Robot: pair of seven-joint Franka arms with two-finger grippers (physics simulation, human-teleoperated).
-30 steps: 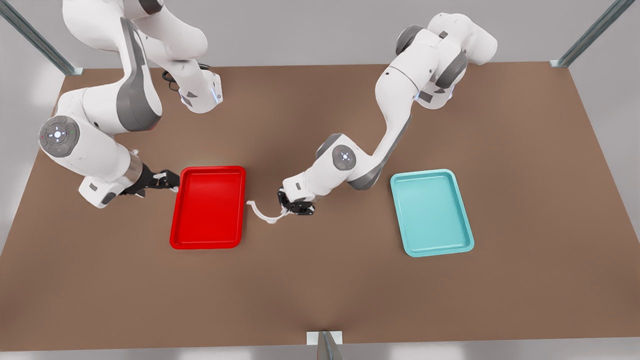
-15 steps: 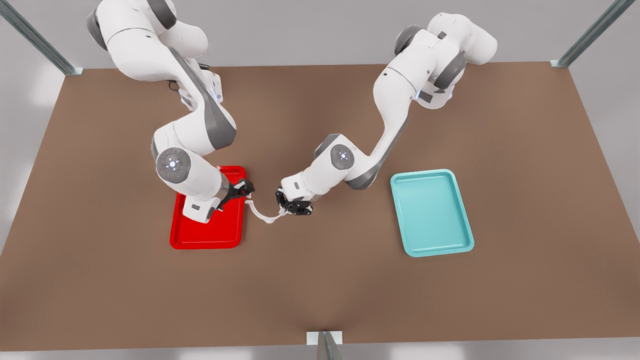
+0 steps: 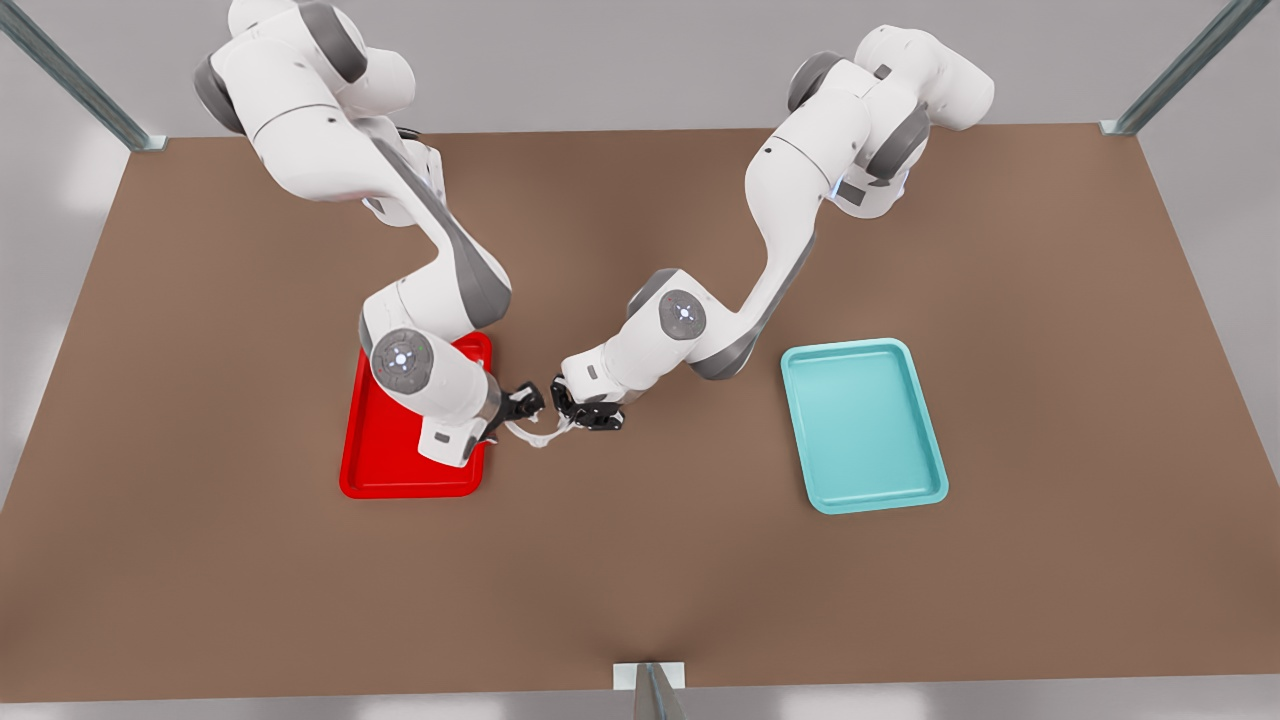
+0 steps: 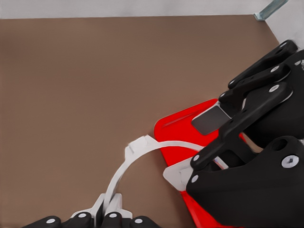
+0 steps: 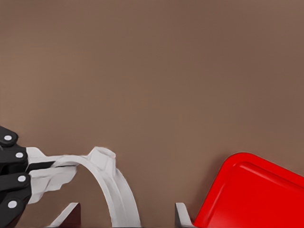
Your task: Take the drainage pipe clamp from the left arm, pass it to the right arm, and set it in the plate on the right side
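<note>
One drainage pipe clamp (image 3: 538, 436) between red plate (image 3: 385, 470) and teal tray (image 3: 865, 425): left gripper (image 3: 570, 418) pinches it, right gripper (image 3: 527, 405) gapes around it

— How does the left arm (image 3: 790, 190) sit?
— It reaches in from the front view's right, elbow bent, wrist low; the left claw (image 3: 583, 412) is clamped on one end of the drainage pipe clamp (image 5: 118, 185).
— And the right arm (image 3: 330, 130)?
— It folds down from the front view's left; the right claw (image 3: 527, 404) faces the other (close by); its fingers (image 5: 71, 214) are spread either side of the clamp's arc.
</note>
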